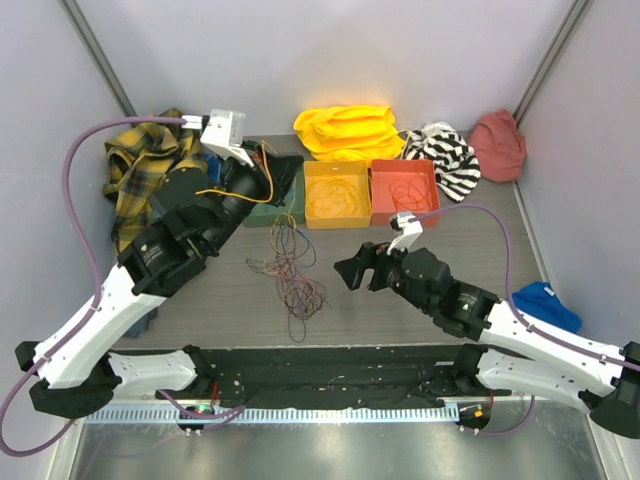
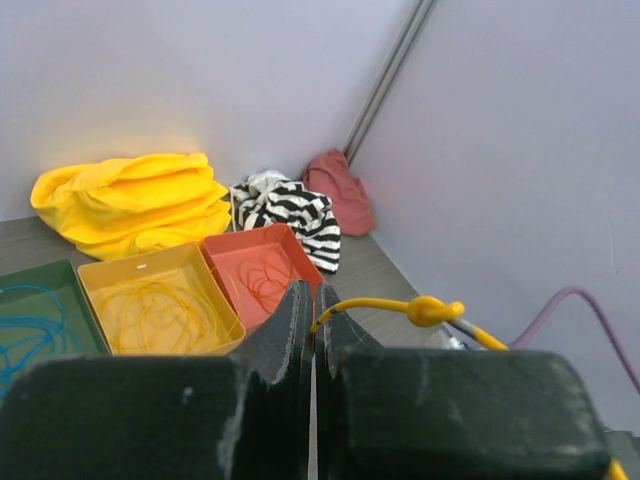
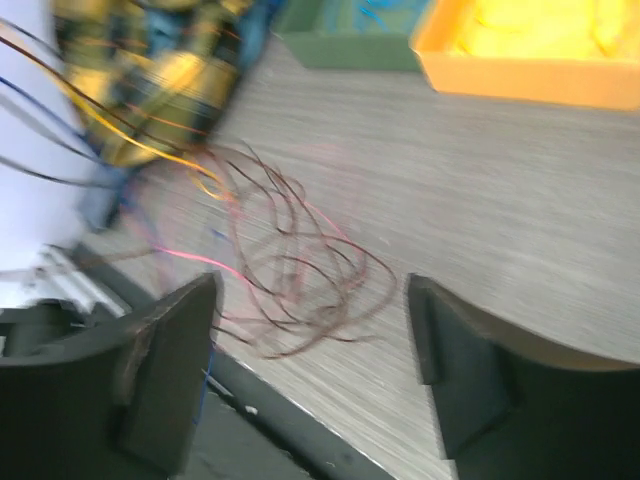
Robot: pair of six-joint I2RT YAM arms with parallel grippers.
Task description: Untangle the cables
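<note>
The cables lie as a loose bunch of thin red, dark and blue-purple loops on the table in front of the trays. They also show, blurred, in the right wrist view. My left gripper is over the green tray. In its wrist view it is shut on a yellow-orange cable with a knot just right of the jaws. My right gripper is open and empty just right of the bunch. In its wrist view it is well above the table, beside the loops.
A green tray, a yellow tray and a red tray stand in a row at the back, each holding wire. Behind lie a yellow cloth, striped cloth, red cloth, plaid cloth. A blue cloth lies right.
</note>
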